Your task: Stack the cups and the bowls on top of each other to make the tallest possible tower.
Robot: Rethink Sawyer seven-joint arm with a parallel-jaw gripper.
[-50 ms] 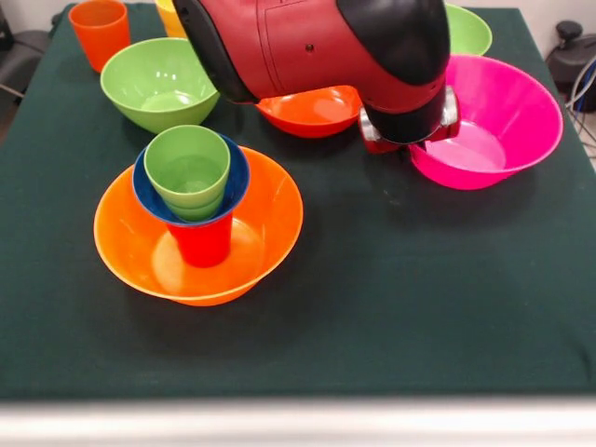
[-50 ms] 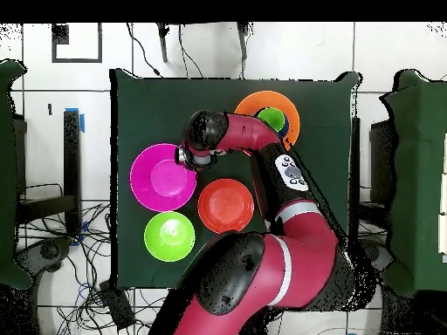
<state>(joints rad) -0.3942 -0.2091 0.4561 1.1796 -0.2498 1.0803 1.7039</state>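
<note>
Dark green cloth covers the surface (image 1: 419, 307) in the front view; a pale strip runs along its near edge. Front view: the tower (image 1: 196, 200) stands left of centre; large orange bowl (image 1: 265, 233) as base, glossy, upright; a red cup (image 1: 202, 244) stands inside it, mouth up as far as I can tell; a small blue bowl (image 1: 237, 182) sits on the red cup; light green cups (image 1: 189, 172) nested in the blue bowl, mouths up. Large pink bowl (image 1: 507, 121) at the right, upright; red-orange bowl (image 1: 312, 112) beside it, partly behind the arm (image 1: 317, 42); a light green bowl (image 1: 158, 84) at upper left; an orange cup (image 1: 100, 31) at the far left corner; a yellow cup (image 1: 169, 14) just shows at the top edge; a second green bowl (image 1: 468, 31) at upper right. End effector (image 1: 410, 135) sits low at the pink bowl's left rim, hidden under the wrist; cannot tell whether it is spread or closed, or holding anything. No readable writing or labels.

Overhead view: surface on a white tiled floor (image 2: 52, 87) with loose cables; other dark tables at both side edges. Tower at the top right of the cloth; arm crosses beside it; end effector (image 2: 186, 157) at the pink bowl's edge.
</note>
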